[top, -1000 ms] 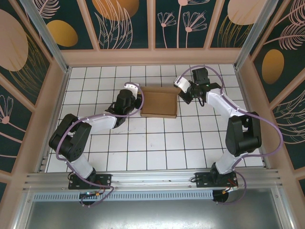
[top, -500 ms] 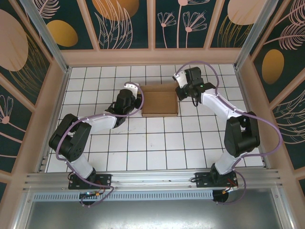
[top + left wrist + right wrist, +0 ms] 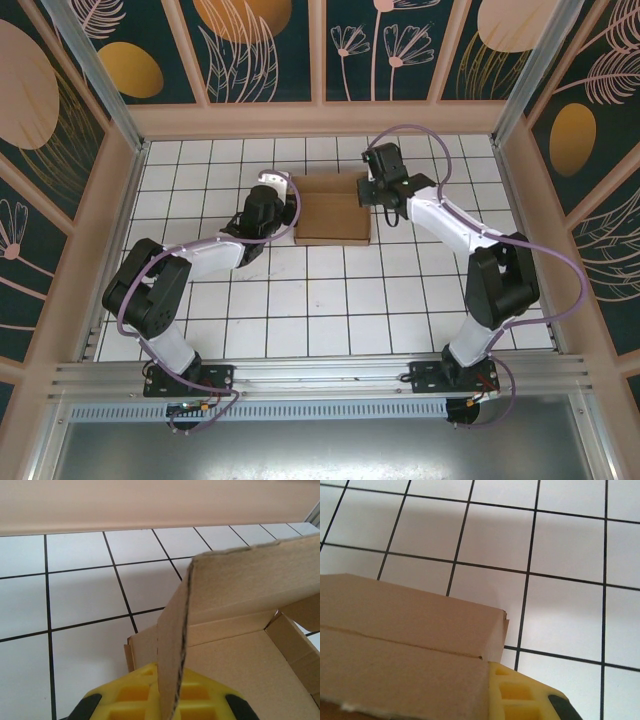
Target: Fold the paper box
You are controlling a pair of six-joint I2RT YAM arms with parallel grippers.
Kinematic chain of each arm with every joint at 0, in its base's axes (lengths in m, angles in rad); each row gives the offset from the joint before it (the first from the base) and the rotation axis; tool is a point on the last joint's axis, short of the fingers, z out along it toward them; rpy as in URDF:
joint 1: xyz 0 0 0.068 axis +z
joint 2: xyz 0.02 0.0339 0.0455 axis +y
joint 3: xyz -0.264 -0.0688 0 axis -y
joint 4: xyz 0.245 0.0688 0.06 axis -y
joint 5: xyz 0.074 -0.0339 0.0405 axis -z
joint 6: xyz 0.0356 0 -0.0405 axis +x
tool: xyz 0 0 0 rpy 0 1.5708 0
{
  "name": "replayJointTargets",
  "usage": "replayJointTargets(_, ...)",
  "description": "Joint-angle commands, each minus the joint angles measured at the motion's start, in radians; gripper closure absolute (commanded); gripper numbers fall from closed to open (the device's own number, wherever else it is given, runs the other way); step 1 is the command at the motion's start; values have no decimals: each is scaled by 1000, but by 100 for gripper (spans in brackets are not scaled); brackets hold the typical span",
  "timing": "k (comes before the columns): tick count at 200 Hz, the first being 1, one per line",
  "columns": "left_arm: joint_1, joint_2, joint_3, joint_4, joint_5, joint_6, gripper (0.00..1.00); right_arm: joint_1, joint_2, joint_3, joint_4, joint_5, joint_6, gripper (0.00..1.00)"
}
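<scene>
R gripper (image 3: 367, 189) now nearer paper box (image 3: 330, 215)

Reaching to the far middle with both arms, pinching the left gripper (image 3: 288, 203) and right gripper (image 3: 366, 187) closed, tips pointing inward.

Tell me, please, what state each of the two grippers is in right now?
Left gripper: closed on a raised flap of the plain brown cardboard paper box.
Right gripper: closed, apparently pinching the paper box's side wall.
</scene>
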Motion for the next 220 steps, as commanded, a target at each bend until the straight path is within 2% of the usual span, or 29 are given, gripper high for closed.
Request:
replayJointTargets(1, -24, 11, 30, -25, 44, -12, 100, 40, 8, -8, 69, 18, 181, 100)
replayJointTargets(34, -28, 44, 36, -26, 44, -19, 100, 54, -10, -73, 151, 27, 293, 100)
replayJointTargets(87, -30, 48, 33, -21, 39, -55, 100, 89, -55, -209, 279, 61, 334, 100)
replayJointTargets(174, -31, 31, -50, 39, 43, -108, 100, 136, -151, -394, 475, 102, 285, 100)
replayJointTargets(220, -33, 30, -138, 138, 45, -151, 100, 197, -200, -558, 684, 192, 243, 100)
